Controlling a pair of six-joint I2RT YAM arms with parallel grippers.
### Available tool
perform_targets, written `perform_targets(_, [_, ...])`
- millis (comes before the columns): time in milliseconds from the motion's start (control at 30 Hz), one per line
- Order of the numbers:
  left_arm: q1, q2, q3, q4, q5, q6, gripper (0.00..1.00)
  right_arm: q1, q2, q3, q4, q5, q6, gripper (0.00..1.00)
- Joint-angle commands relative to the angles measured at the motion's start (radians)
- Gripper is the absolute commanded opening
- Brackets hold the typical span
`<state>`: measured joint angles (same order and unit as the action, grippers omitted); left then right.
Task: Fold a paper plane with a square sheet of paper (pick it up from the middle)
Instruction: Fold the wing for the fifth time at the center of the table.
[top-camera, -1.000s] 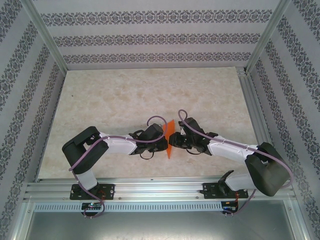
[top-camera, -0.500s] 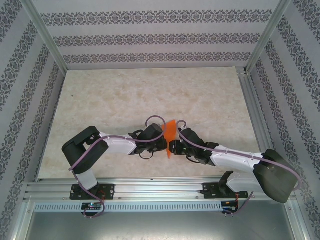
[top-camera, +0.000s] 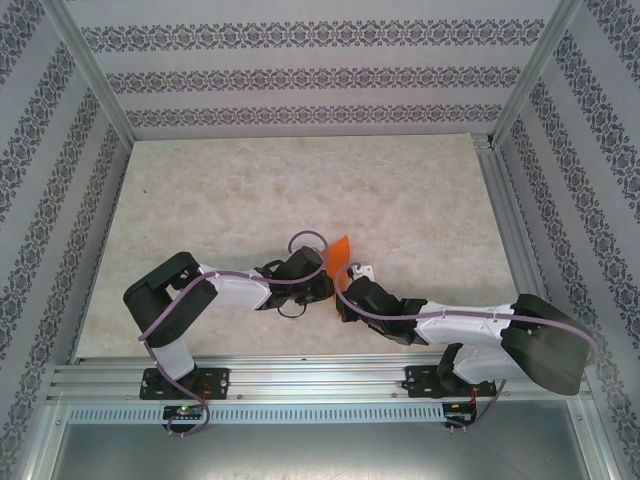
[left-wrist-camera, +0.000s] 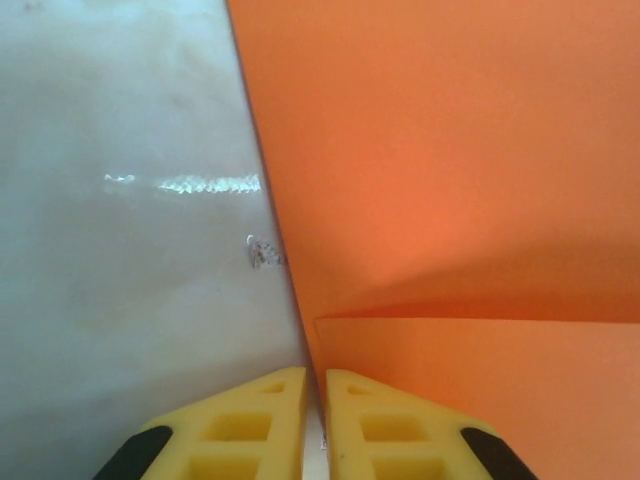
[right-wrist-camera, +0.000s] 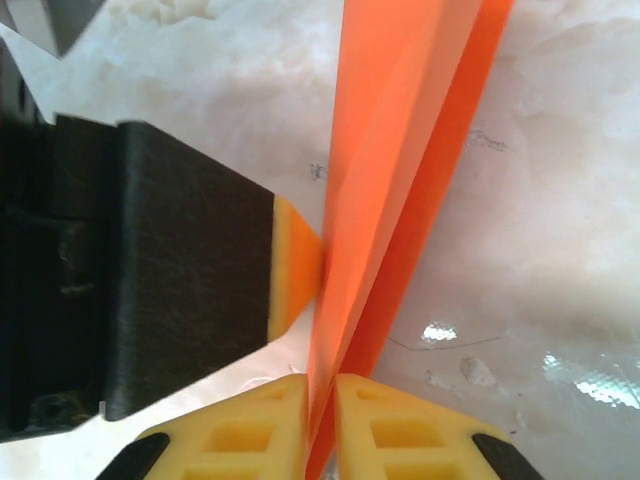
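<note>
Yellow ribbed fingers of my left gripper (left-wrist-camera: 315, 425) stand nearly together, and the edge of the thin bright orange square sheet of paper (left-wrist-camera: 450, 180) runs down into the slit between them: a narrow pinch on the sheet. My right gripper (right-wrist-camera: 322, 425) does likewise, with its yellow fingers close on either side of the sheet's edge, holding it. From the right wrist, the yellow-orange fingertip (right-wrist-camera: 292, 265) of a black left-gripper finger touches the sheet's left face.

Sheet already doubled: two layers show from the right wrist, and a straight flap edge crosses the left-wrist view. From above it stands on edge, a slanted orange sliver (top-camera: 338, 250) between my two wrists, over the near middle of the pale marbled tabletop (top-camera: 250, 190). Whether its lower edge touches the table, I cannot tell.

Judgement: a crease being set in the air, with the two pinches close together.
- Hold both pinches on one fold line and do not pull them apart, or thin paper skews or tears.
- Anchor with one pinch and slide the other along the fold.
- Check the layers lie edge to edge before pressing; a crooked crease here carries into the wings.
- Loosen one side at a time, or the sheet drops.
</note>
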<state>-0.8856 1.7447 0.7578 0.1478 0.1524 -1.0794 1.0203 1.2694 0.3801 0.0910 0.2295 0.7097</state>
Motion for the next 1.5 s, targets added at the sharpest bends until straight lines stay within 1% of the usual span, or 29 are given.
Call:
perform_targets(0, [0.018, -0.033, -0.013, 0.047, 0.009, -0.028, 0.18, 0.015, 0.010, -0.017, 0.046, 0.095, -0.050, 0.13])
perform_targets(167, [0.025, -0.095, -0.018, 0.033, 0.010, -0.041, 0.28, 0.015, 0.001, -0.032, 0.085, 0.123, -0.091, 0.09])
perform_targets(200, [0.027, -0.112, -0.017, 0.015, 0.006, -0.050, 0.32, 0.015, -0.004, -0.032, 0.083, 0.128, -0.108, 0.09])
perform_targets(233, [0.030, -0.129, -0.018, 0.003, 0.004, -0.060, 0.36, 0.015, -0.011, -0.032, 0.082, 0.134, -0.120, 0.09])
perform_targets(300, [0.033, -0.159, -0.025, 0.009, 0.009, -0.076, 0.39, 0.015, -0.018, -0.032, 0.082, 0.136, -0.142, 0.08])
perform_targets(333, [0.033, -0.172, -0.024, 0.009, 0.015, -0.089, 0.42, 0.015, -0.021, -0.059, 0.081, 0.142, -0.148, 0.08])
perform_targets(433, [0.036, -0.199, -0.012, -0.005, 0.026, -0.110, 0.50, 0.015, -0.021, -0.067, 0.087, 0.148, -0.155, 0.08])
perform_targets(533, [0.036, -0.208, -0.006, 0.011, 0.041, -0.125, 0.55, 0.015, -0.012, -0.069, 0.092, 0.146, -0.153, 0.08])
perform_targets(767, [0.037, -0.162, 0.017, 0.064, 0.106, -0.169, 0.58, 0.015, 0.001, -0.066, 0.109, 0.142, -0.161, 0.08])
perform_targets(1033, [0.042, -0.110, 0.022, 0.192, 0.152, -0.233, 0.67, 0.015, 0.010, -0.069, 0.123, 0.149, -0.177, 0.08])
perform_targets(1300, [0.048, -0.074, 0.048, 0.188, 0.173, -0.249, 0.70, 0.018, 0.027, -0.067, 0.142, 0.142, -0.190, 0.08])
perform_targets(1467, [0.070, -0.111, 0.026, 0.157, 0.137, -0.259, 0.70, 0.023, 0.026, -0.074, 0.154, 0.149, -0.199, 0.07])
